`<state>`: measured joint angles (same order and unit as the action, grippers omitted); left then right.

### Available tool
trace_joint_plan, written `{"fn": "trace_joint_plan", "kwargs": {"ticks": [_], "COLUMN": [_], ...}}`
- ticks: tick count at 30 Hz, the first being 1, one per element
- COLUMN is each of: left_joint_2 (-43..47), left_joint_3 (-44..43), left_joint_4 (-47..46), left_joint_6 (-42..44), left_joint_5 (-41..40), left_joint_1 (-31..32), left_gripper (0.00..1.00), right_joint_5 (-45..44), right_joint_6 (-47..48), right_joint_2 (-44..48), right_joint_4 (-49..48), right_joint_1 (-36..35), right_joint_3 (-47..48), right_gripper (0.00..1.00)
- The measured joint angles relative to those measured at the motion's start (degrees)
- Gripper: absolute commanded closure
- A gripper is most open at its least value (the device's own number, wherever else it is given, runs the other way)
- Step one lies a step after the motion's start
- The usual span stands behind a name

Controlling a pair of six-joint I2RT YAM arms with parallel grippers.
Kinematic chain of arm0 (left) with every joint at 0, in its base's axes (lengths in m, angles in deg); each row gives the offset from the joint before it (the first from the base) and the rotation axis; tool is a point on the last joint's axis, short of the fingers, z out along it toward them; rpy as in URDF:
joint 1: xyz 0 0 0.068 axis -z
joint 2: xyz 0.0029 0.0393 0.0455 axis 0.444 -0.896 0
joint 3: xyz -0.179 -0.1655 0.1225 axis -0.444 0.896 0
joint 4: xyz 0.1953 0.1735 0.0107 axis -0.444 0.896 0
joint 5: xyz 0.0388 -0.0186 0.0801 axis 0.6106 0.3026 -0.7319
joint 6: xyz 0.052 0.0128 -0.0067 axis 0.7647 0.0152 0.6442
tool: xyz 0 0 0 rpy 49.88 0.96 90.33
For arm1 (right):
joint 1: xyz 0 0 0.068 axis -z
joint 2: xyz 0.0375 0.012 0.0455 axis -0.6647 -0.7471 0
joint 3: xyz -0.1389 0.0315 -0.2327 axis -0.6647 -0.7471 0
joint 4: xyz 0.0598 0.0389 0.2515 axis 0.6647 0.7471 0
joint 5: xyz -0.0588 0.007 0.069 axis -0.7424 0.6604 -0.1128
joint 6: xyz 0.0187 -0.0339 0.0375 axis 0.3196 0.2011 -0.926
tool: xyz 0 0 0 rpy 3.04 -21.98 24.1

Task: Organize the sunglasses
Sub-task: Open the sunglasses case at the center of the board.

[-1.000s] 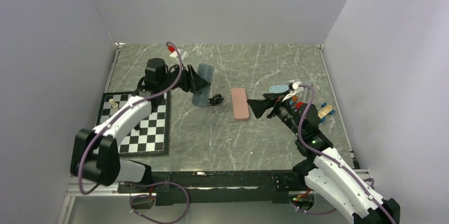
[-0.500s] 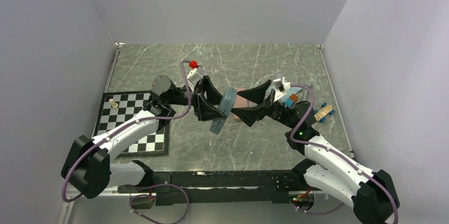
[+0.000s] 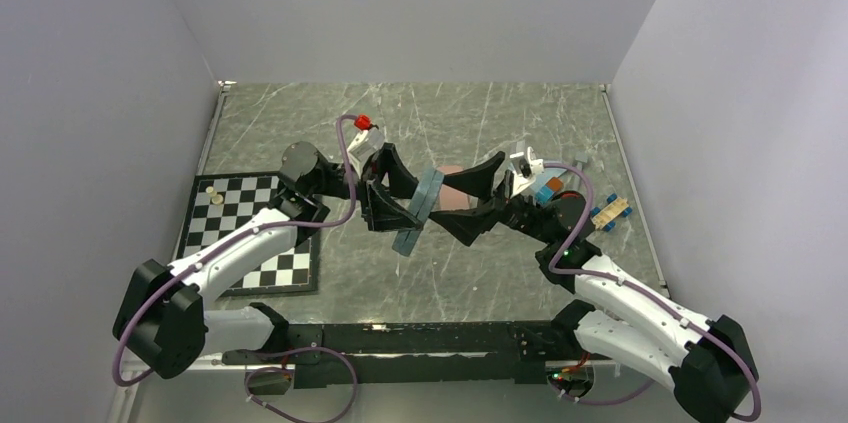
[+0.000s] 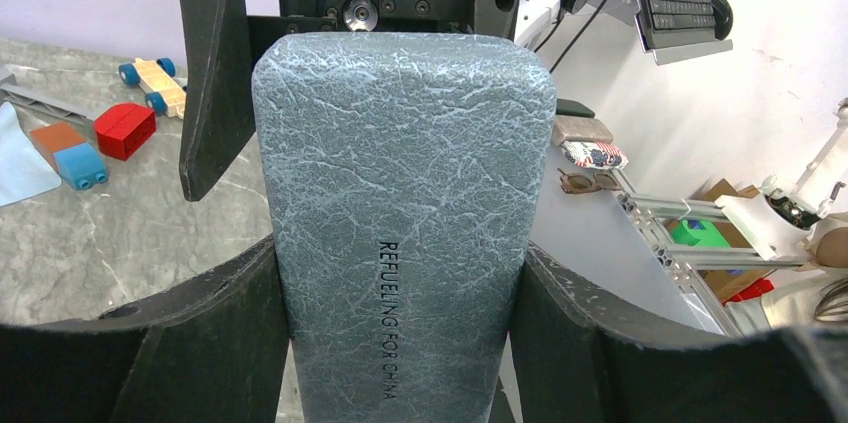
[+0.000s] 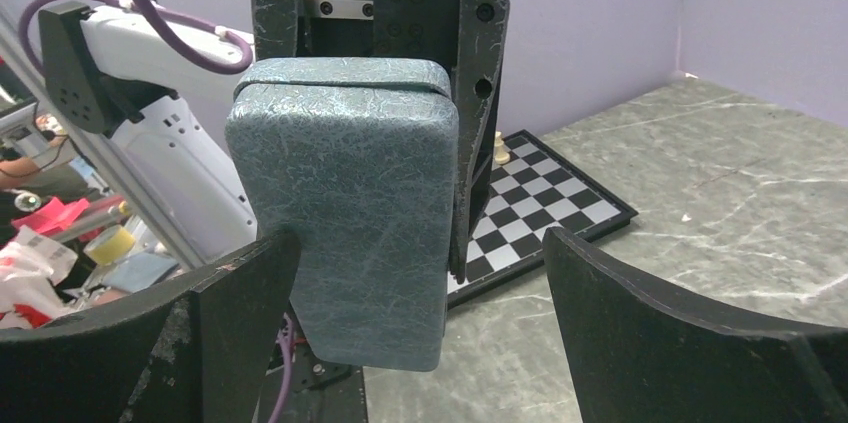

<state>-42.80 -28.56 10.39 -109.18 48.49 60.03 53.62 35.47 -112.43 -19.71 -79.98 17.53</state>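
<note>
My left gripper [image 3: 398, 205] is shut on the slate-blue case [image 3: 420, 205] and holds it on edge above the middle of the table. In the left wrist view the case [image 4: 400, 163] fills the gap between my fingers [image 4: 215, 343]. My right gripper [image 3: 468, 201] is open and faces the case's far end. In the right wrist view the case [image 5: 345, 203] hangs between my open fingers [image 5: 640, 333], close to the left one and apart from the right one. A pair of sunglasses shows in the left wrist view. The pink case [image 3: 455, 193] lies partly hidden behind my right gripper.
A chessboard [image 3: 260, 243] with two pale pieces [image 3: 213, 193] lies at the left. Toy bricks [image 4: 125, 128], a toy car [image 3: 612, 211] and a light blue cloth [image 4: 15, 158] sit at the right, behind my right arm.
My left gripper lifted the slate-blue case from the back left and carried it to the centre, turned on edge. My right gripper swung left, still open, around the case's end.
</note>
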Motion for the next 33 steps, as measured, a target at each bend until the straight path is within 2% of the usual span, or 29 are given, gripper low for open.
{"fn": "trace_joint_plan", "kwargs": {"ticks": [23, 28, 33], "left_joint_2": [-0.33, -2.67, -2.89], "left_joint_3": [-1.90, -2.03, -2.03], "left_joint_4": [3.02, 4.72, 7.13], "left_joint_6": [0.68, 2.19, 3.08], "left_joint_5": [0.72, -4.37, -5.46], "left_joint_1": [1.29, 2.93, 3.17], "left_gripper": [1.00, 1.00, 1.00], "right_joint_5": [1.25, 1.16, 0.59], "right_joint_6": [-2.54, -3.91, -4.87], "right_joint_2": [2.67, 2.49, 1.05], "right_joint_4": [0.68, 0.48, 1.46], "right_joint_1": [-0.17, -1.99, -1.77], "right_joint_3": [-0.11, -0.09, 0.70], "right_gripper": [0.00, 0.00, 0.01]}}
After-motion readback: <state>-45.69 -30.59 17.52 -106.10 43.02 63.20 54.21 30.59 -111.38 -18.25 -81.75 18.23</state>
